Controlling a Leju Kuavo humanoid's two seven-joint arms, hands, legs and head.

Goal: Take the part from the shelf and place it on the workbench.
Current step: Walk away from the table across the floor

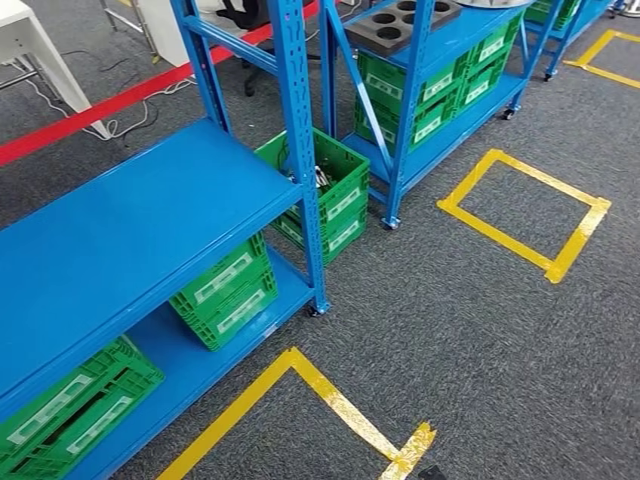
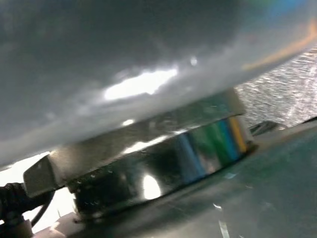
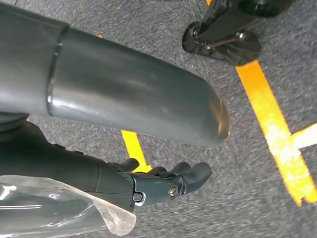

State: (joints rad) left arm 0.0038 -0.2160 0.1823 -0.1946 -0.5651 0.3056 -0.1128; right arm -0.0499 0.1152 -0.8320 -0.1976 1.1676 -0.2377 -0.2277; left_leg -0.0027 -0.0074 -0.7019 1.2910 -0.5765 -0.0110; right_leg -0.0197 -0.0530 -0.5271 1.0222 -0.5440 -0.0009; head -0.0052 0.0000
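While the left wrist view is looking so blurry, a lot is staying hard to make out: a big grey blur (image 2: 112,44) is covering most of it, and a shiny metal thing (image 2: 157,158) with blue, green and yellow glints is sitting very close to the camera. I cannot tell if this is the part, and I cannot tell if the left hand is gripping it or how its fingers are lying. In the head view, the near blue shelf (image 1: 136,230) is running off the picture at 9 o'clock, so its far end is getting cut off. Green crates (image 1: 226,292) are sitting under it, partly hidden by the shelf board. At 12 o'clock, another green crate (image 1: 332,190) is standing on the floor behind the blue post, and something small and metal is peeking out of it, too small to name. A dark tray with round holes (image 1: 392,22) is lying on the far shelf at 1 o'clock, cut off by the picture's edge. Yellow tape squares (image 1: 528,212) are lying on the grey carpet (image 1: 453,330) at 2 o'clock and 6 o'clock. In the right wrist view, the right hand (image 3: 157,186) is hanging over the carpet with its dark fingers (image 3: 194,173) stretching out almost straight, holding nothing and touching nothing.
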